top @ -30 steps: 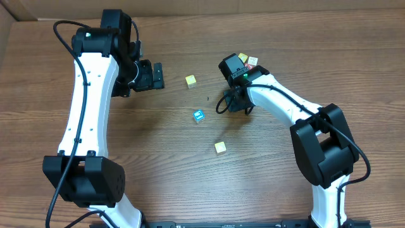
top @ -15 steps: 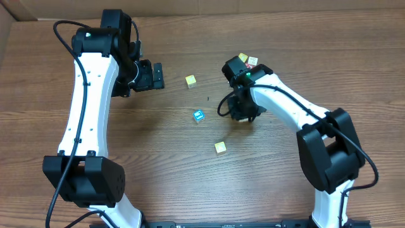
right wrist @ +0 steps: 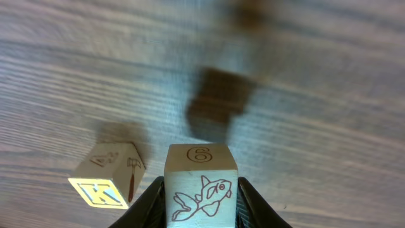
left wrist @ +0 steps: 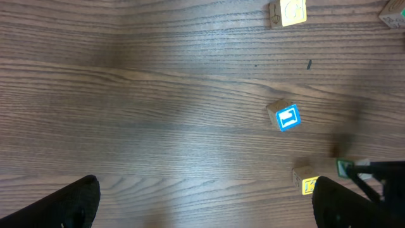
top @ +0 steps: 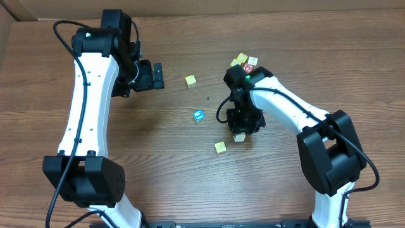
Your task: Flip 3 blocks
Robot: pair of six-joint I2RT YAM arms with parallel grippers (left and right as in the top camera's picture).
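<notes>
Now the right claw [right wrist: 201,206], clamped on the whitish fish block [right wrist: 201,183], has swung from the cube cluster [top: 245,61] to just beside the K block [right wrist: 107,180], likely mid-flip.

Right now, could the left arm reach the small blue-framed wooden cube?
Probably yes: the small blue-framed wooden cube sits alone, the left arm's fingers are open and empty, and nothing stands between them.

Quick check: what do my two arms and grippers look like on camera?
The left arm and right arm have white links, bulky black joint housings and looping black cables. A small green light glows near the right wrist. The left gripper and right gripper are black, two-fingered.
</notes>
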